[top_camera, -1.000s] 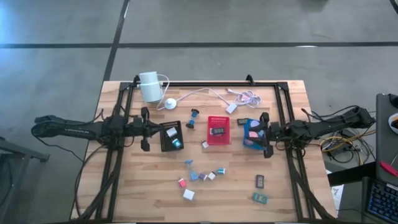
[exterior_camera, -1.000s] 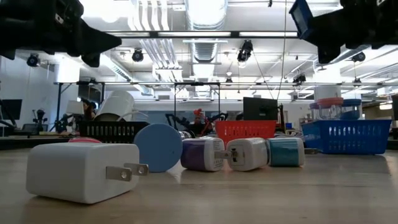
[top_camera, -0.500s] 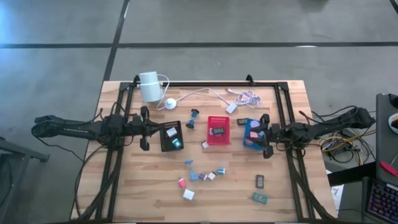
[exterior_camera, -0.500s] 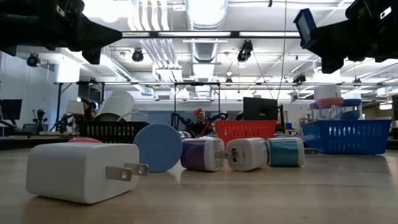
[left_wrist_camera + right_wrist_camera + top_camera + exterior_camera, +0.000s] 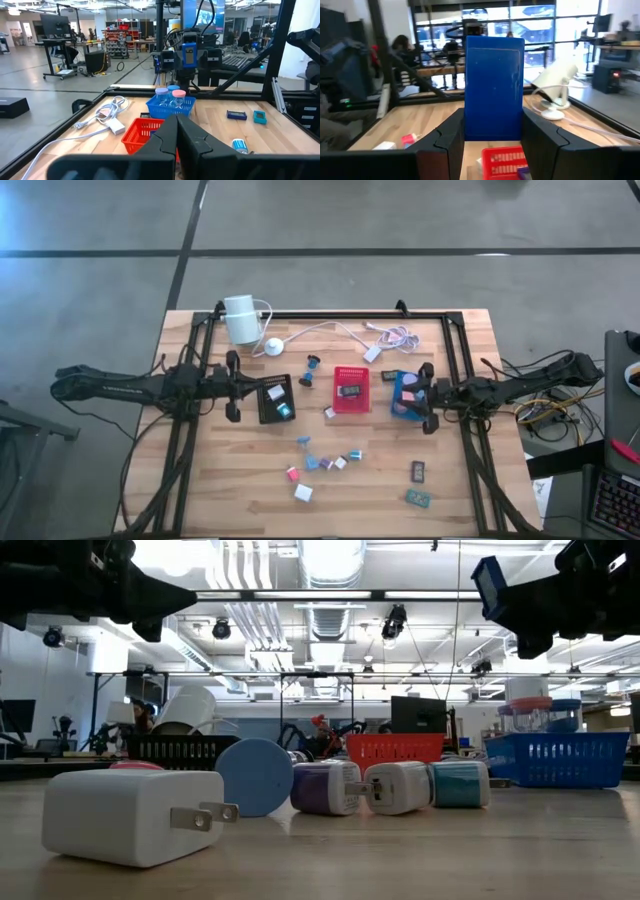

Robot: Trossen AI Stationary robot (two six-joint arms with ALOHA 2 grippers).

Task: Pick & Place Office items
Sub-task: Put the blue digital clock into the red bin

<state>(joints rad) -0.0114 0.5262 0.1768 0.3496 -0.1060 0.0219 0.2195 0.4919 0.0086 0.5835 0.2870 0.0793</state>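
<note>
My right gripper (image 5: 422,394) hangs over the blue tray (image 5: 404,408) at the right of the table, shut on a flat blue block (image 5: 494,85), which also shows in the low view (image 5: 489,587). My left gripper (image 5: 238,386) is shut and empty, level, just left of the black tray (image 5: 275,402); its closed fingers (image 5: 170,142) point across the table. Loose office items lie on the wood near the front: a white block (image 5: 303,493), a pink one (image 5: 293,473), small blue and purple ones (image 5: 325,463), and two dark pieces (image 5: 418,471) at the right. My right gripper pinches the blue block by its lower side edges (image 5: 470,125) between its two fingers (image 5: 451,137). The fingers come in about level from the table's right side. The block stands upright beyond the fingers, lifted clear above the blue tray.
A red tray (image 5: 351,390) stands between the black and blue trays. A white cylinder device (image 5: 241,318) with its cable (image 5: 340,330) lies at the far edge. A small dark device sits just right of the red tray. A black frame (image 5: 452,350) borders the table.
My right gripper has sunk a little with the blue block still between its fingers. The left arm has kept still.
</note>
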